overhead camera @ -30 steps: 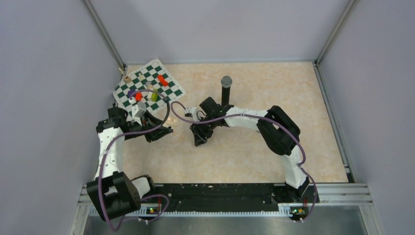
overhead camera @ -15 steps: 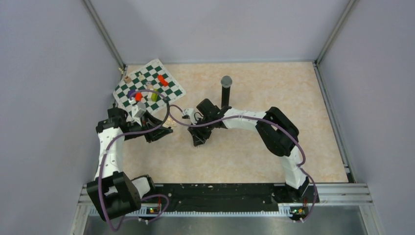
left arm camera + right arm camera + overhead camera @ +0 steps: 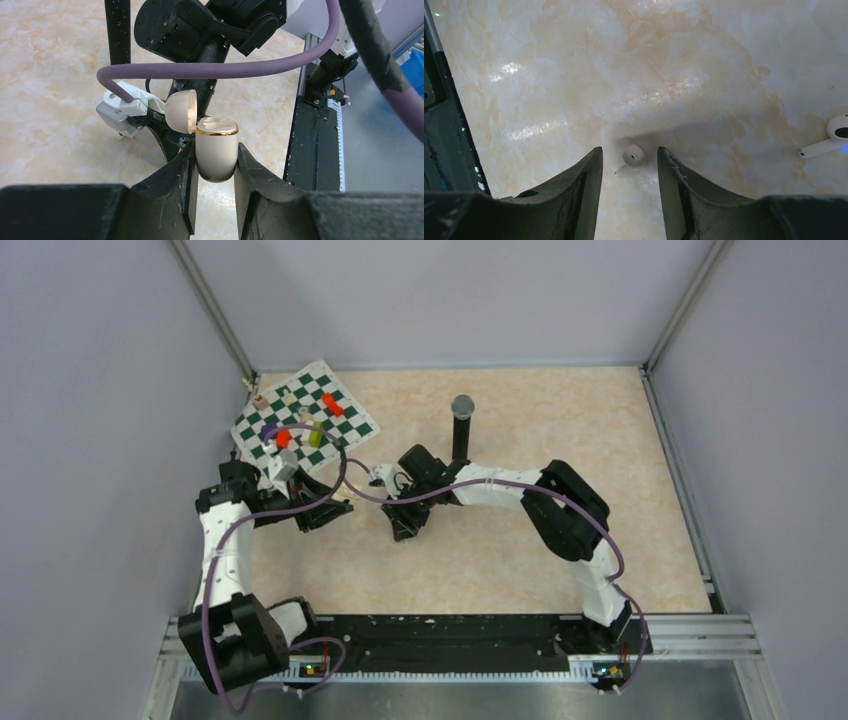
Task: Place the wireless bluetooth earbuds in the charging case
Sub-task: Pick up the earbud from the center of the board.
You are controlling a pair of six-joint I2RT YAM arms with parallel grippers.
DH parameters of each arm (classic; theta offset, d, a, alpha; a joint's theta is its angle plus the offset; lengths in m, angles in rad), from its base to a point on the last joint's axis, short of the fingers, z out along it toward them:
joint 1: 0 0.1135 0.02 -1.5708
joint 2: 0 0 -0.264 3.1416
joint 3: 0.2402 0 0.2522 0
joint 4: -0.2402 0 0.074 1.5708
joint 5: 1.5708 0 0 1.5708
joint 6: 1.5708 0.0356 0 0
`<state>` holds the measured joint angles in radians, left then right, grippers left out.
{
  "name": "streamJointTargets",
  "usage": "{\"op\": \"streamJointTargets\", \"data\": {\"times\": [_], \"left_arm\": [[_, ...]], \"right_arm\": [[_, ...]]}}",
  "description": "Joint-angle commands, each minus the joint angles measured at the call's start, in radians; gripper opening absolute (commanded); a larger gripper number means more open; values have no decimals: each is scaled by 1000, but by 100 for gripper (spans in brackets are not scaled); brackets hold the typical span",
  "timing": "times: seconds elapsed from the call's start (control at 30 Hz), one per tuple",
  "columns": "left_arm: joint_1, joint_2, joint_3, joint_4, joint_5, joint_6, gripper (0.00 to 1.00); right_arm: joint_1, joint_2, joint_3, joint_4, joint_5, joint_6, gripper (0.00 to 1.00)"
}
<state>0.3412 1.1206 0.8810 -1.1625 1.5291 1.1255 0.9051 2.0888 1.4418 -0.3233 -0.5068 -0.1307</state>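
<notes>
Above the table [image 3: 500, 550], toward its left edge, the left fingers [image 3: 170, 195] are clamped on the sides of a cream charging case [image 3: 216, 152], held upright with its lid [image 3: 181, 111] swung open. Whether anything sits in its wells I cannot tell. Near the table's middle, the right fingers [image 3: 579, 195] stand apart, straddling a white earbud [image 3: 632, 155] without touching it. A second earbud [image 3: 836, 131] appears only in the right wrist view. Only the top view shows the chessboard [image 3: 305, 415] at the far left corner and the upright microphone's head.
</notes>
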Motion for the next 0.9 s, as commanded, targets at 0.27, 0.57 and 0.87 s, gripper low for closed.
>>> {"op": "streamJointTargets", "data": {"times": [0.27,0.57,0.87], "left_arm": [[9,-91,24,-155,20,124,0],[9,-40,71,-424,-78,355,0],[9,-57,43,-425,-60,381,0]], "right_arm": [[21,22,38,-20,1,5,44],[22,25,46,-25,7,9,37],[22,24,49,-28,7,6,22]]}}
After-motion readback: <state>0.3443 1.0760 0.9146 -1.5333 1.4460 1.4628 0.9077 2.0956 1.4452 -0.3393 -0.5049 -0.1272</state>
